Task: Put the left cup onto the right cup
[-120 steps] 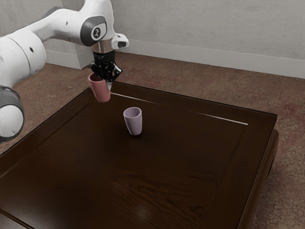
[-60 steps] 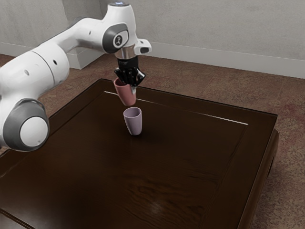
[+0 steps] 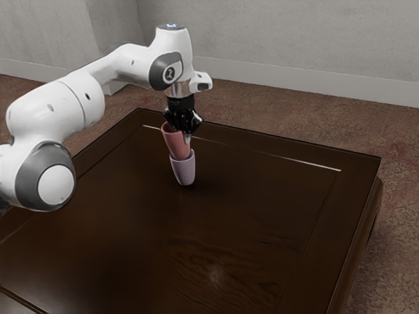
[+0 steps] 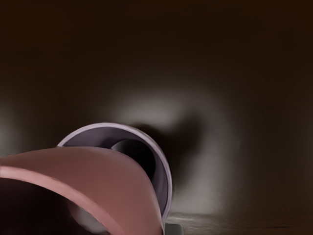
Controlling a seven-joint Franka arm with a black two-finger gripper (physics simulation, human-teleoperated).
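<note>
As the claw (image 3: 186,133) stands: closed on the pink cup (image 3: 177,142), at its rim.
Pink cup: tilted, base inside the purple cup (image 3: 184,171).
Left to do: likely seating it, letting go.

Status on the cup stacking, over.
End effector shut on pink cup. Pink cup tilted, base in the mouth of purple cup, not released. No obstacle seen.

Looking like a home's living room, going by the low dark wooden table (image 3: 262,216), the brown carpet (image 3: 275,108) lying around it, and the white skirting board (image 3: 314,77) running along the pale plaster wall (image 3: 294,33).
</note>
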